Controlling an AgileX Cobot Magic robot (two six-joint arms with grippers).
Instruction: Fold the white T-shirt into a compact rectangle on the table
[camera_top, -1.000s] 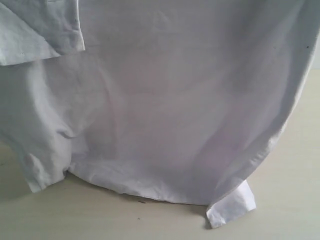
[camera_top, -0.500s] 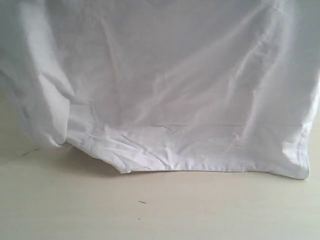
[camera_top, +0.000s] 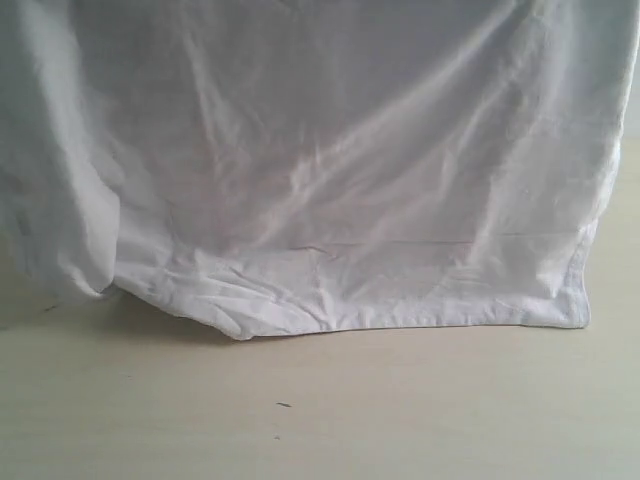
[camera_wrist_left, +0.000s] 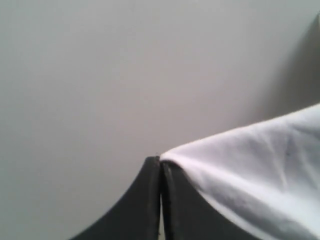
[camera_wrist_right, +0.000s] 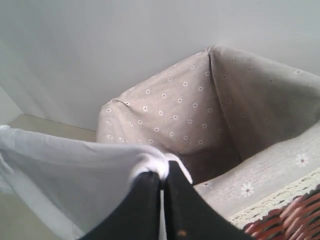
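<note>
White T-shirt (camera_top: 350, 180) pinched in both grippers (camera_wrist_left: 160, 162) (camera_wrist_right: 165, 172)

The pale cream table (camera_top: 430, 420) carries the crumpled bottom hem of the hanging white T-shirt (camera_top: 350, 290) and a few small dark marks (camera_top: 284, 405).

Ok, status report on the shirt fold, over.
Left gripper shut on T-shirt edge. Right gripper likewise. T-shirt hanging, hem crumpled on table. Lined basket just beyond right gripper.
</note>
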